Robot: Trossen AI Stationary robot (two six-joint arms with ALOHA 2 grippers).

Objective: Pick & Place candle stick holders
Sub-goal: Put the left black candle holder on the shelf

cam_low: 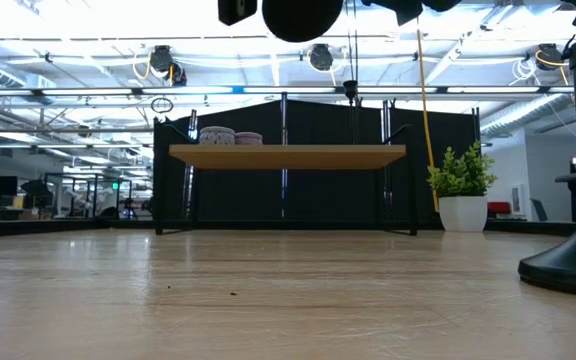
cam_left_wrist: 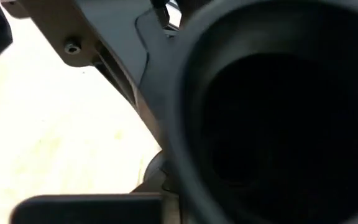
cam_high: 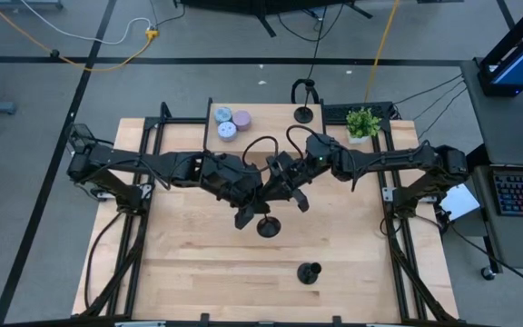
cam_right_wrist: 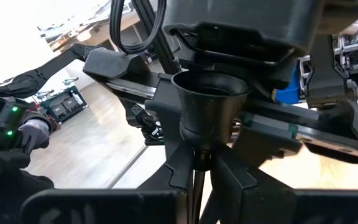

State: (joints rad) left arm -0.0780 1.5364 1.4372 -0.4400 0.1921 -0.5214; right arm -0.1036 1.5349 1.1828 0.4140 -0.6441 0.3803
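Observation:
Three matte-black candle stick holders show. One (cam_high: 267, 223) hangs tilted in the air at the table's middle, its round base (cam_low: 303, 15) toward the near edge and its cup (cam_right_wrist: 210, 102) toward the far side. My right gripper (cam_high: 291, 193) is shut on it. My left gripper (cam_high: 248, 216) is at the stem, and the holder's open cup fills much of the left wrist view. I cannot tell whether it touches the stem. A second holder (cam_high: 309, 272) stands on its base near the front edge. A third (cam_high: 303, 113) stands on its base on the far shelf. My right gripper pinches the holder's thin stem (cam_right_wrist: 197, 180) just below the cup, between its two fingers (cam_right_wrist: 235, 171). It comes about level from the table's right, and the fingers lie across the stem. The holder is lifted clear of the table, tilted, base lowest.
Small round lilac and pale-blue tins (cam_high: 232, 123) sit on the raised shelf (cam_low: 286, 155) at the far edge. A potted plant (cam_high: 362, 123) stands to their right. Bare wood lies at the table's front left and right.

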